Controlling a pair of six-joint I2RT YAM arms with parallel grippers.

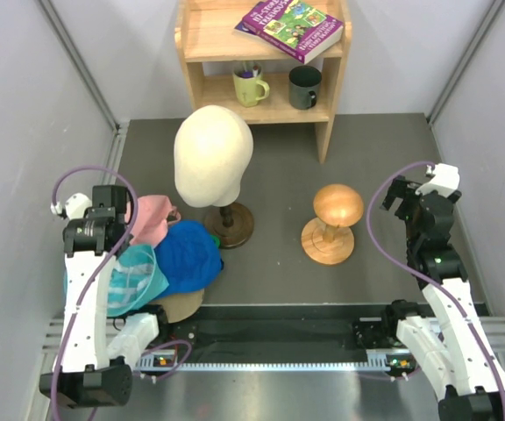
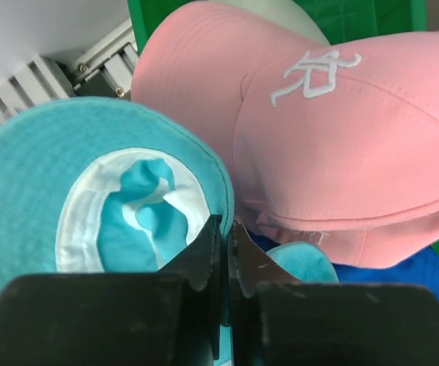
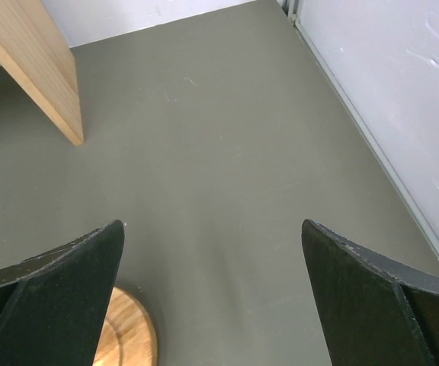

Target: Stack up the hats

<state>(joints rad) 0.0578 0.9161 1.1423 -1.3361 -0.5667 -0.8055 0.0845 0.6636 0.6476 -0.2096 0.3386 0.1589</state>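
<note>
The left gripper (image 2: 225, 229) is pinching the brim of the cyan bucket hat (image 2: 36, 168), its two dark fingers (image 2: 204, 255) drawn almost together, with the brim's edge running into the narrow slit between the tips. The hat is lying mouth-up, spreading out ahead of and to the left of these fingers, and its white inner band and crumpled cyan lining are showing just beyond the left fingertip. A further bit of cyan brim is peeking out just beside the right finger. Ahead of the fingers and to their right, the pink cap (image 2: 341, 152) is resting close against the bucket hat, its white embroidered emblem facing the wrist camera. The royal blue cap (image 2: 402, 282) is showing beneath the pink one, to the right of the fingers. In the top view, a tan cap (image 1: 178, 305) is lying partly under the blue and cyan hats, on the side nearest the arm bases. The right gripper (image 3: 212, 225) is hanging well apart from the hats with its fingers spread wide and nothing between them. Only the bare grey table (image 3: 219, 137) is lying beyond the gap. The base of the wooden stand (image 3: 124, 335) is sitting beside the left finger, and a wooden shelf leg (image 3: 36, 69) is standing far ahead and to the left.
</note>
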